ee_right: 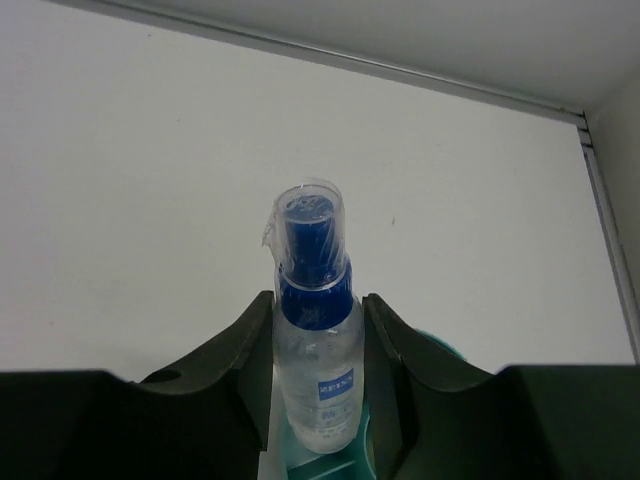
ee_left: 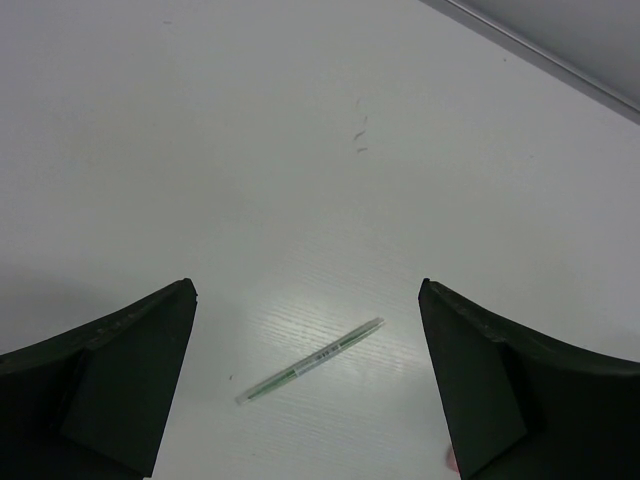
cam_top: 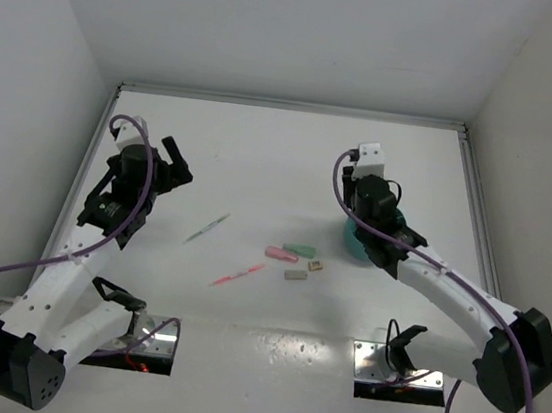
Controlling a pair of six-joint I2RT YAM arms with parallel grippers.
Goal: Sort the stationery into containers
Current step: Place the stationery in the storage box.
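My right gripper [ee_right: 318, 325] is shut on a small clear spray bottle with a blue cap [ee_right: 316, 340]. It holds the bottle upright over the round teal cup [ee_right: 441, 350], whose rim shows beside my fingers. In the top view the right gripper [cam_top: 375, 219] hides most of the cup [cam_top: 351, 242]. My left gripper [ee_left: 307, 290] is open and empty above a thin green-and-clear pen [ee_left: 311, 360], also in the top view [cam_top: 207, 228]. On the table lie a pink pen [cam_top: 237, 275], a pink stick [cam_top: 281, 254], a green stick [cam_top: 300, 250] and two small blocks [cam_top: 316, 266] [cam_top: 295, 275].
White walls close the table on the left, back and right, with a metal rail [ee_right: 330, 57] along the back edge. Both arm bases sit at the near edge.
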